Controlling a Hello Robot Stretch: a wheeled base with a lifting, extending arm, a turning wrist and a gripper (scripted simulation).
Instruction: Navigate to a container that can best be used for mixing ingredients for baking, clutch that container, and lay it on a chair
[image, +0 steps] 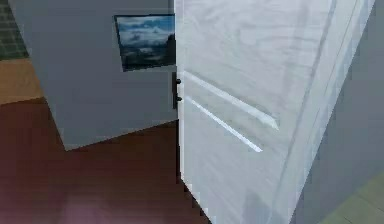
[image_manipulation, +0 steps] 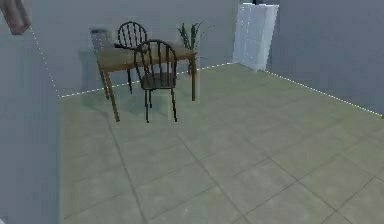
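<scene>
Dark red floor up front, white door right in robot's face, framed picture on grey wall behind. Arm side view: tiled room, wooden table with two chairs, close together, toward view's left. Grey blob on table corner was maybe the bowl, too small to call. Gripper state: couldn't tell.

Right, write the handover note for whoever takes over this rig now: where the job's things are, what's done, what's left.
Position: the forward view has a white door close ahead, with a framed picture on the grey wall beside it.
Job's things: in the arm side view, a wooden table stands across the tiled floor, with the near chair and the far chair at it. A grey item on the table is too small to name.
Done: nothing that can be confirmed.
Left: find the mixing container, grasp it, lay it on a chair.
</scene>
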